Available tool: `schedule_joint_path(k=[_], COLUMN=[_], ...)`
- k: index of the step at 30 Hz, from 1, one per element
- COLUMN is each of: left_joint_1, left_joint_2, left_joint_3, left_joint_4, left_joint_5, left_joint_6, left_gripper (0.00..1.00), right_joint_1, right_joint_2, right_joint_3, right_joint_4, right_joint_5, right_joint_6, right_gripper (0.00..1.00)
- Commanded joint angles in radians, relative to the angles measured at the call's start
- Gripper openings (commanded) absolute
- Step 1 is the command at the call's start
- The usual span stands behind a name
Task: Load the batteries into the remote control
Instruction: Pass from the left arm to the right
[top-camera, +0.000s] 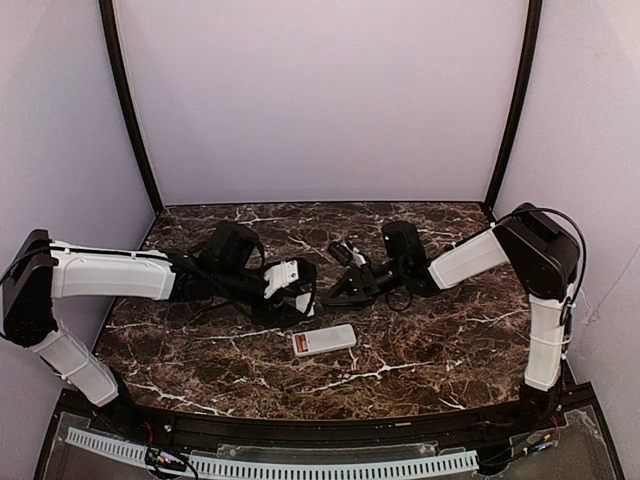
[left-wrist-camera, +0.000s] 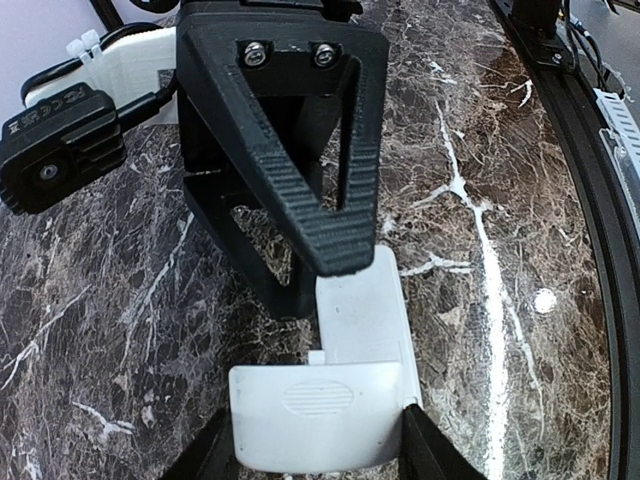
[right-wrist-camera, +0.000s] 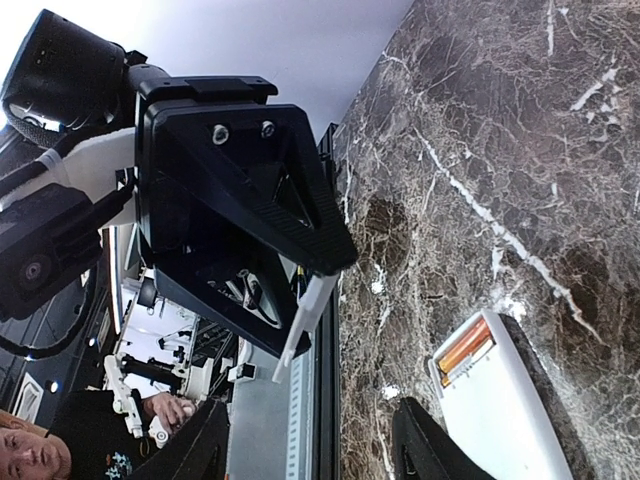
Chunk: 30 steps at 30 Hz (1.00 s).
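Observation:
The white remote control (top-camera: 325, 340) lies back up near the middle of the marble table. Its compartment at the left end is open, and orange-red batteries (top-camera: 299, 346) sit in it. Both also show in the right wrist view: remote (right-wrist-camera: 515, 415), batteries (right-wrist-camera: 465, 350). My left gripper (left-wrist-camera: 320, 452) is shut on a flat white plastic piece (left-wrist-camera: 320, 400) with a ribbed thumb patch, held above the table. My right gripper (right-wrist-camera: 315, 440) is open and empty, facing the left gripper. In the left wrist view, one right fingertip (left-wrist-camera: 340, 255) overlaps the remote's far end. In the top view, the left gripper (top-camera: 300, 300) and the right gripper (top-camera: 335, 292) meet just behind the remote.
Purple walls with black corner posts (top-camera: 130, 110) close in the table at the back and sides. A black rail (top-camera: 330, 430) runs along the near table edge. The right arm's cable (top-camera: 400, 298) loops beside the right gripper's wrist.

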Motion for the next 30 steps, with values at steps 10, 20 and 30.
schedule_joint_path(k=[10, 20, 30], left_joint_1=[-0.026, -0.030, -0.029], left_joint_2=[0.040, 0.051, 0.026], left_joint_3=[0.061, 0.078, 0.065], left_joint_4=[-0.050, -0.052, -0.026], left_joint_5=[-0.033, -0.049, -0.048], left_joint_6=[-0.014, -0.017, -0.010], left_gripper=[0.43, 0.43, 0.52], right_joint_1=[0.057, 0.078, 0.083], right_joint_2=[0.052, 0.089, 0.112], right_joint_3=[0.075, 0.093, 0.075], right_joint_4=[0.163, 0.140, 0.320], right_joint_5=[-0.004, 0.006, -0.034], right_joint_6=[0.148, 0.153, 0.289], right_gripper=[0.50, 0.41, 0.07])
